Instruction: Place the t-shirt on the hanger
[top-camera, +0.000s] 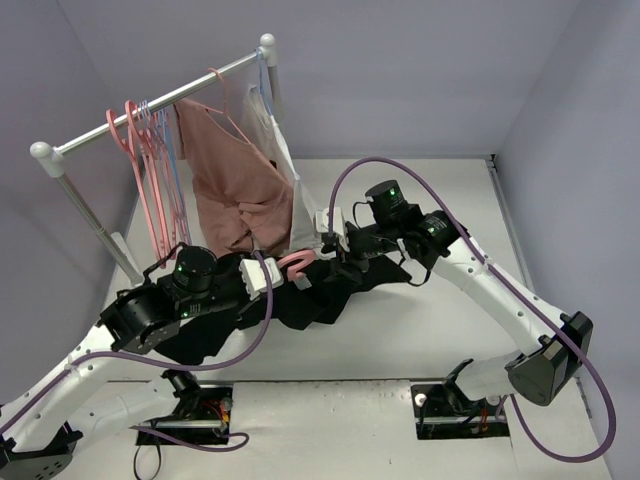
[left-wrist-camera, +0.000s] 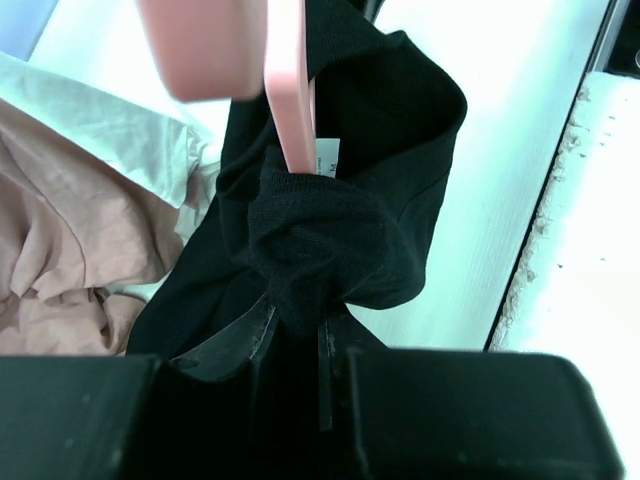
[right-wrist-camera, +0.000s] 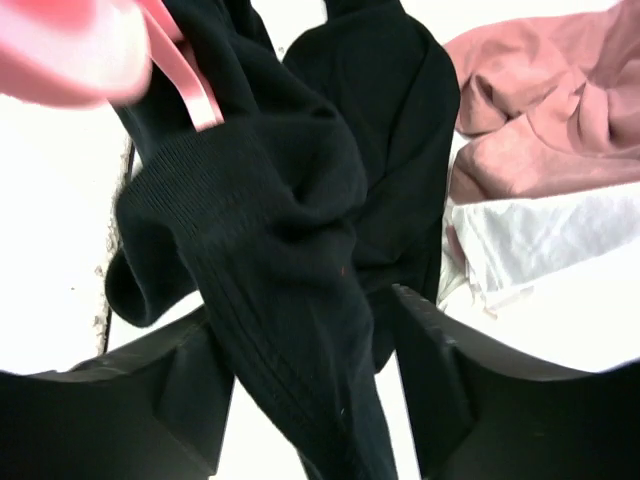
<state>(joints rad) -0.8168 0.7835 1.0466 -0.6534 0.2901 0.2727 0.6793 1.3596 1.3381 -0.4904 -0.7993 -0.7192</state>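
The black t-shirt (top-camera: 320, 295) lies bunched on the table between both arms, with its collar raised. The pink hanger (top-camera: 296, 263) pokes out of the collar, hook up. My left gripper (top-camera: 270, 280) is shut on a fold of the t-shirt (left-wrist-camera: 340, 230) just below the hanger's arm (left-wrist-camera: 290, 110) and the white label. My right gripper (top-camera: 336, 248) stands with its jaws wide apart; a ribbed part of the t-shirt (right-wrist-camera: 270, 220) hangs loosely between the fingers (right-wrist-camera: 440, 370). The hanger (right-wrist-camera: 185, 80) shows at the upper left of the right wrist view.
A clothes rack (top-camera: 150, 115) stands at the back left with several pink hangers (top-camera: 140, 170), thin lilac-blue hangers, a dusty-pink garment (top-camera: 235, 190) and a white garment (top-camera: 290, 180). Both garments hang down to the table just behind the grippers. Grey walls close in on both sides.
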